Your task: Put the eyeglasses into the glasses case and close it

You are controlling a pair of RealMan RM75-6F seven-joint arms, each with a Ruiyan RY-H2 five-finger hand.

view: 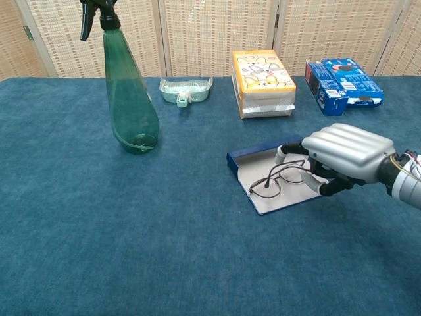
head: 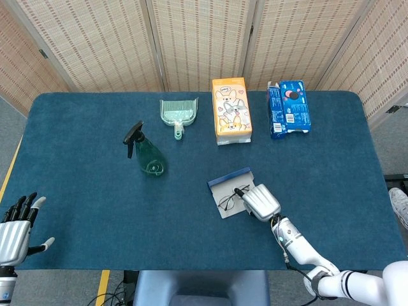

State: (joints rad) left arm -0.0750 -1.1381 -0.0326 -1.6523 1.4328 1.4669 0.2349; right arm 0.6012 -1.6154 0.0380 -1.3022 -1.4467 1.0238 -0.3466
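Note:
The thin-framed eyeglasses (head: 227,201) (view: 275,181) lie on the grey inside of the open glasses case (head: 221,186) (view: 247,158), a flat blue-rimmed case near the table's middle. My right hand (head: 260,201) (view: 348,155) hovers palm down over the case's right edge. Its fingers are curled loosely above the right end of the glasses, with thumb and fingers apart and nothing gripped. That end of the frame is partly hidden under the hand. My left hand (head: 15,233) is at the table's near left corner with fingers spread and nothing in it; only the head view shows it.
A green spray bottle (head: 148,156) (view: 131,99) stands left of the case. Along the far edge lie a pale green dustpan (head: 178,111) (view: 186,89), an orange tissue box (head: 232,108) (view: 262,72) and a blue cookie box (head: 289,108) (view: 342,82).

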